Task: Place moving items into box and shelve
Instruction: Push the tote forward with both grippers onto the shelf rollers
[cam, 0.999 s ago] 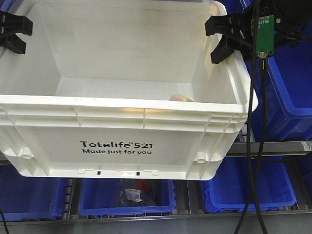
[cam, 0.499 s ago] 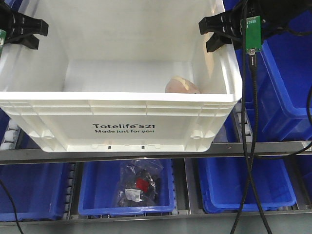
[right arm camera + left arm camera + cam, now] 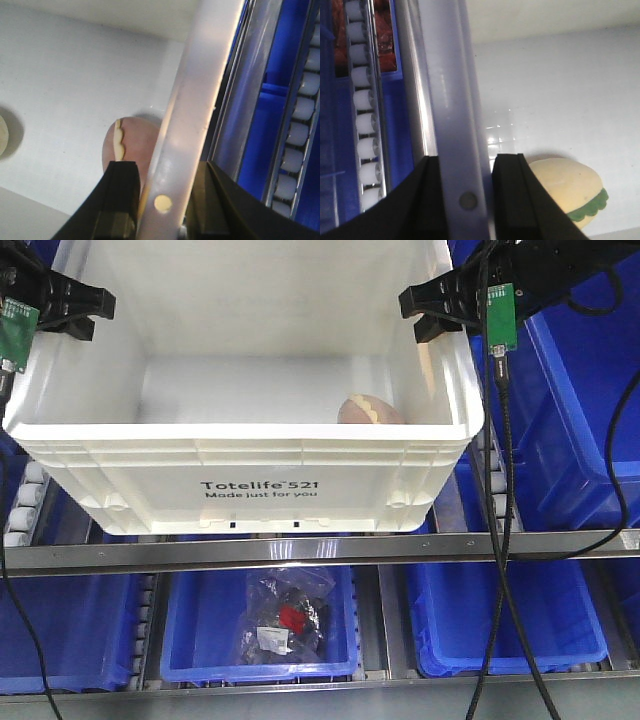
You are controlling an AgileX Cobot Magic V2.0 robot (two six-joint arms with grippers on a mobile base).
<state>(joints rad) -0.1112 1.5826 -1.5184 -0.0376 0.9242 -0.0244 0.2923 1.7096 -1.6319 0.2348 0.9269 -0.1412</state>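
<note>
The left arm's black pincer (image 3: 75, 310) is clamped on the left rim of the large white rectangular plastic crate printed "Totelife 521 Made just for you" (image 3: 260, 490); in the left wrist view its two black fingers (image 3: 512, 200) sit on either side of the thin white wall. A green circuit board (image 3: 14, 332) hangs beside that pincer. The crate is held over the grey metal shelf rail with white rollers (image 3: 300, 552), its printed face turned toward the camera.

On the crate's floor, near the left wall, lies a pale cream-yellow rounded soft toy with a green scalloped edge (image 3: 570, 190). Toward the right wall lies a pinkish-brown dome-shaped soft toy with a cream scalloped band (image 3: 368, 410); the right wrist view shows it just beside that wall, possibly touching it.

The right arm's black pincer (image 3: 435, 310) is clamped on the crate's right rim, one finger inside and one outside the wall. Black cables (image 3: 505, 500) hang down from it.

Below the shelf, blue plastic bins (image 3: 520, 625) stand in a row; the middle one holds a clear bag of dark and red parts (image 3: 285, 620).
</note>
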